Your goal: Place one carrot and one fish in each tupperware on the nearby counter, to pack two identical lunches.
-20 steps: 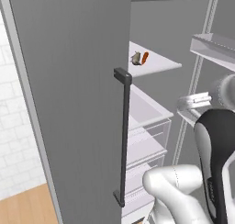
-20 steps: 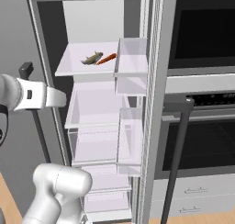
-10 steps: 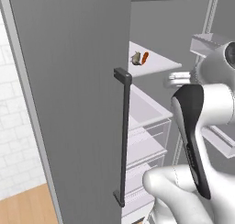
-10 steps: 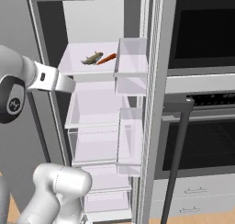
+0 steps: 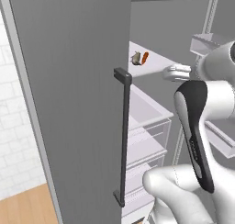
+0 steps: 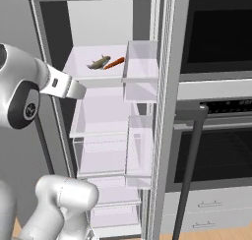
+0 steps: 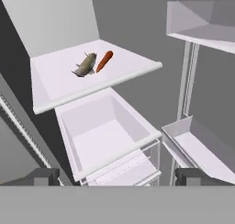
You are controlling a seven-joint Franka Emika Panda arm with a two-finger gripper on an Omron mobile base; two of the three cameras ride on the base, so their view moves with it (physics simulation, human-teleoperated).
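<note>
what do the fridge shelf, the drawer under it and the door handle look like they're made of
Shelf: opaque white, matte, probably plastic or frosted glass; nothing shows through it.
Drawer: clear plastic, it seems; its front is see-through.
Door handle: dark grey bar, dull finish, likely painted metal or plastic; the render leaves it open.

White fridge shelf [image 7: 55,87], flat and pale, above an open clear drawer [image 7: 105,136]. On it, around the middle: one grey fish [image 7: 85,64] and one orange carrot [image 7: 103,61], side by side, just about touching. Rest of the surface bare.
</note>
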